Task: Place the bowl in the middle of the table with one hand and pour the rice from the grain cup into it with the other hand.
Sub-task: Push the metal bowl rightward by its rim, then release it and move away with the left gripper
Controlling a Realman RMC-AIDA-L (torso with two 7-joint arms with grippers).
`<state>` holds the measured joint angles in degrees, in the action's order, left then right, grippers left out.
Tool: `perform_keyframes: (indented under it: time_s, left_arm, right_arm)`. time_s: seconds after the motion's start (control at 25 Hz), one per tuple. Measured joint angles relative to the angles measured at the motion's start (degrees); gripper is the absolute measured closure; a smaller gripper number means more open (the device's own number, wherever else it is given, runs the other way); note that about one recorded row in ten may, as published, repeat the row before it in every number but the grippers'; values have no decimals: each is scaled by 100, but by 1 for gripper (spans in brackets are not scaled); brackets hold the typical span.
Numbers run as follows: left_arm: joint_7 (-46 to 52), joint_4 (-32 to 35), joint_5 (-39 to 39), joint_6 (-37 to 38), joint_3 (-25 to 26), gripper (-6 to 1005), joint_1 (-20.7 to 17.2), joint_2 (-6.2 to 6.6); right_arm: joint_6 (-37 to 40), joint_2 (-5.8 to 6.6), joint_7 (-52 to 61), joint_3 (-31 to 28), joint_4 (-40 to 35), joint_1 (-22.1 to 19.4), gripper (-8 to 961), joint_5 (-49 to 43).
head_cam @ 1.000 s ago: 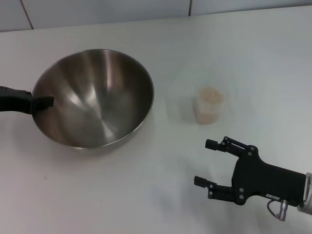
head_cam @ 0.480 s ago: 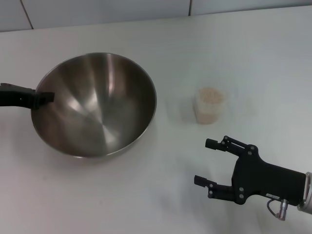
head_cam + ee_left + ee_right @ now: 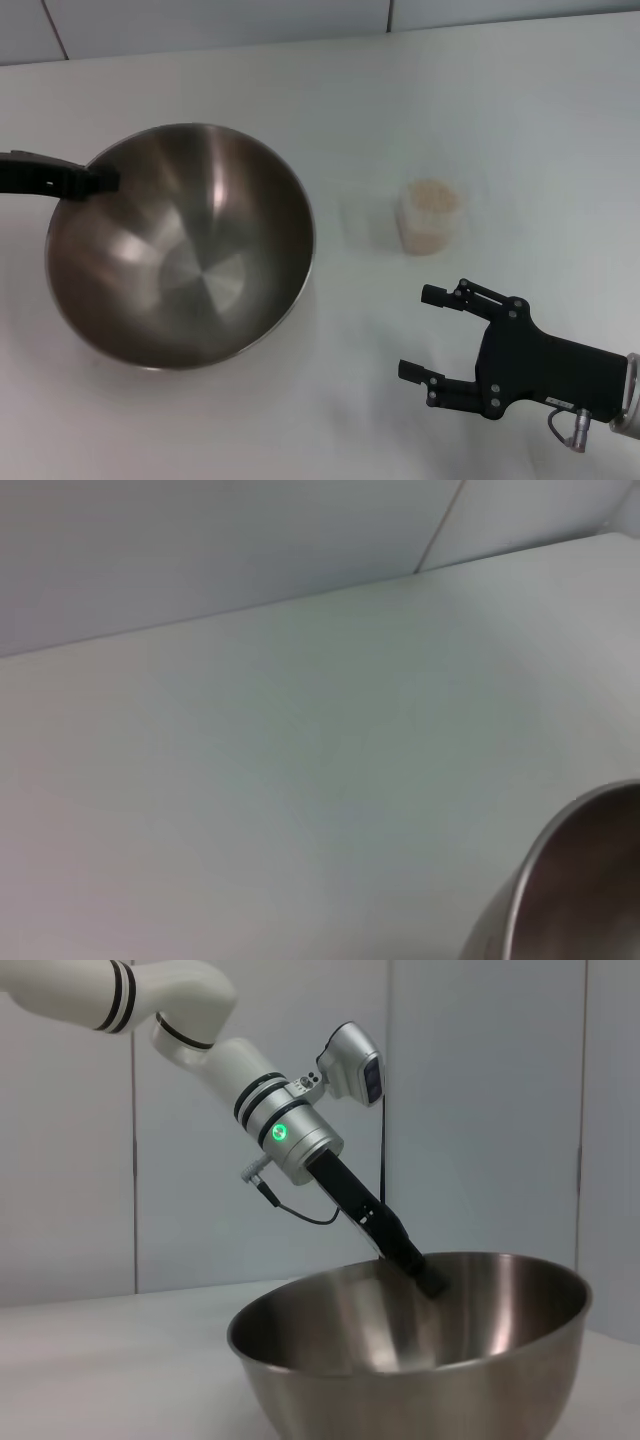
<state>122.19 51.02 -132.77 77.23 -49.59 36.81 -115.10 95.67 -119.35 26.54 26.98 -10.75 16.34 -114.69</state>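
Steel dominates the left half of the plain matte white surface (image 3: pixel 330 90): the large round stainless-steel mixing bowl (image 3: pixel 185 255) is tipped, its shiny interior facing the head camera. The black left claw (image 3: pixel 95 181) is clamped on the bowl's far-left rim, one finger reaching inside the wall, as the right wrist view (image 3: pixel 425 1275) also shows. To the bowl's right, apart from it, stands the small clear frosted plastic grain cup (image 3: pixel 430 216), upright and filled with pale beige rice (image 3: pixel 432 193). The black right claw (image 3: pixel 428 332) hovers near the front edge, nearer the robot than the cup and not touching it, its two fingers spread wide apart with nothing between them.
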Motion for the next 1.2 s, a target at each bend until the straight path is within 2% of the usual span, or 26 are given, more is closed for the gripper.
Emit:
perform_keyframes:
  time_s: [0.32,0.44,0.76,1.04,1.2]
  left_arm:
    - [-4,-109,16,102,30,943,275,-22]
    - [-17,-267,-53,-53,-34,944,571,-120]
    - [-32,-686,-574,-537,-152,944,969,-302]
    - [-79,-776,-611,-703,-227,949,943,-307]
    - [-135,-482,-563,-696,-247,967,809,-328]
  right_arm:
    - [5,0,0,14,3,6,139,0]
    - [5,0,0,20,9,8,139,-1]
    - [5,-1,0,27,11,9,137,-1]
    - [4,-1,0,26,3,9,138,-1]
    - [-3,0,0,17,-4,9,138,0]
